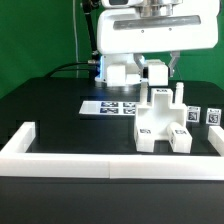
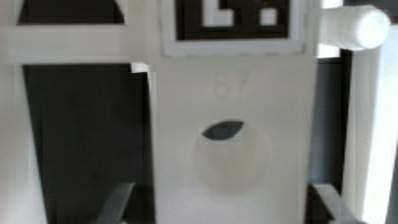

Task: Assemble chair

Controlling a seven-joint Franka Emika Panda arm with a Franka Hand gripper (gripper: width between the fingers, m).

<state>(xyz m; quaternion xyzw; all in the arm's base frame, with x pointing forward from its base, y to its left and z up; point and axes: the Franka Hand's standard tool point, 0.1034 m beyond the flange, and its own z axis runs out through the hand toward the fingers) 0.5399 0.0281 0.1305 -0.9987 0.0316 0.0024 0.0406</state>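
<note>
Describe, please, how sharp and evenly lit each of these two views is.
Exterior view: evenly lit and reasonably sharp, the white chair standing out clearly against the black table. Wrist view: very close and soft, the white chair part filling much of the frame, the tag blurred at its edges.

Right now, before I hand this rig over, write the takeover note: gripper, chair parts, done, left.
Gripper: closed narrow on a white tagged part, directly above the build.
Chair: a partly built block stands upright inside the border wall, at the marker board end on the exterior view's right.
Two small tagged pieces lie loose further to the exterior view's right.
Done: lower pieces appear joined.
Left: seat the held part (can't tell if it is already in), then probably fit the loose pieces.
</note>
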